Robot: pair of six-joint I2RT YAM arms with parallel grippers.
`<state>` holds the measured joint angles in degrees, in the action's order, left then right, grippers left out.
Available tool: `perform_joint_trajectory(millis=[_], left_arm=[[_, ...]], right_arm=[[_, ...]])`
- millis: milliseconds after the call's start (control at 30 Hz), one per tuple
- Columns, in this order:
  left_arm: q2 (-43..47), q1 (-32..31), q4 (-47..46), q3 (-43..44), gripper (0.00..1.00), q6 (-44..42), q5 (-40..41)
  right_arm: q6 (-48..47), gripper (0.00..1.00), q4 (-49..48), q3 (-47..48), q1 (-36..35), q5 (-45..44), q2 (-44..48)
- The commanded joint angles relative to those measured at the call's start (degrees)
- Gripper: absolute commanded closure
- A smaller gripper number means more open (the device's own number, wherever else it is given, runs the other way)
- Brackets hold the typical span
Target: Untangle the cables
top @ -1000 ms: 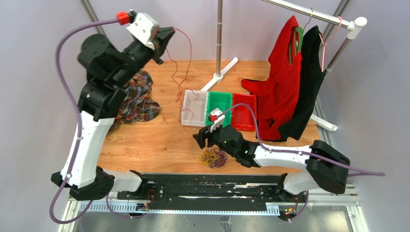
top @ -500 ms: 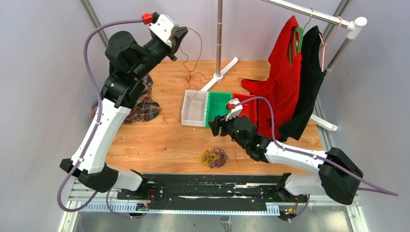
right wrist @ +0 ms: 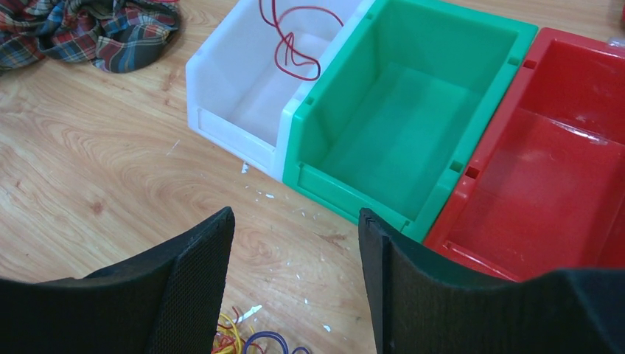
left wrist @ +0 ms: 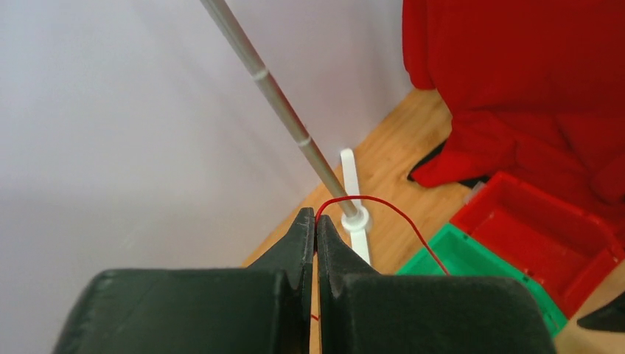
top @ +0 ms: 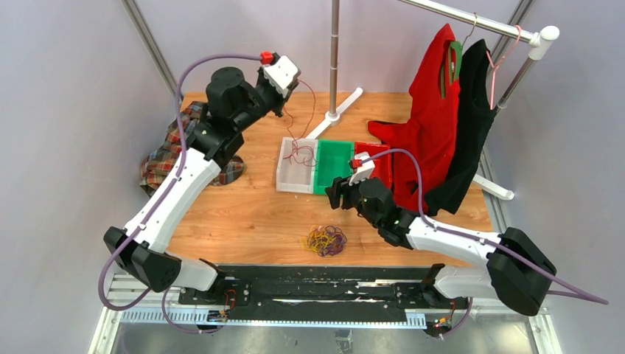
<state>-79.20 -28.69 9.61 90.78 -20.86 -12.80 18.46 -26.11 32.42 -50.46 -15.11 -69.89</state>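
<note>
A: Left gripper (left wrist: 315,220), what's its state?
B: Clenched on a red cable (left wrist: 383,208). In the wrist view the strand comes out right at the pinched tips and arcs off to the right.

A: And the rest of that cable?
B: It hangs down from the raised gripper, and its lower end lies in loose loops inside the white bin (right wrist: 228,110). That bin is the leftmost of three in a row, touching the green bin (right wrist: 335,199), with the red bin (right wrist: 531,199) beyond.

A: Right gripper (right wrist: 295,221)?
B: Released, its jaws spread wide with nothing between them. It hovers above the worktop (top: 243,214), just in front of the green bin's near wall.

A: Any more cables?
B: Yes, a bunch (top: 325,240) of yellow, purple and dark red loops. It lies on the worktop near the front edge, well apart from the bins. Neither gripper touches it. In the right wrist view only its edge shows, at the bottom between the fingers.

A: Anything else?
B: A plaid cloth (top: 158,158) is crumpled at the left side. A pole (top: 335,51) stands behind the bins, close to the left gripper. At the right a red garment (top: 431,110) hangs down, its lower part resting by the red bin.
</note>
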Motion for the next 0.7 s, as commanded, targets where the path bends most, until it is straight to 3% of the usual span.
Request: perform_joint_trajectory(millis=[0,333,667], left_arm=[[0.9,-0.2,-1.9,-4.4,1.0,-4.2,0.8],[-2.8,-0.2,-1.8,-8.6,1.0,-12.3,5.9],[-4.1,-0.5,0.1,-10.6,1.0,-5.6,5.2]], right_arm=[[0.8,0.38,1.2,-1.4,1.1,-1.4,2.1],[0.9,0.38,3.9,-2.1,2.3,-1.9,4.2],[1.6,0.39,4.4,1.5,3.0,-0.4,-1.0]])
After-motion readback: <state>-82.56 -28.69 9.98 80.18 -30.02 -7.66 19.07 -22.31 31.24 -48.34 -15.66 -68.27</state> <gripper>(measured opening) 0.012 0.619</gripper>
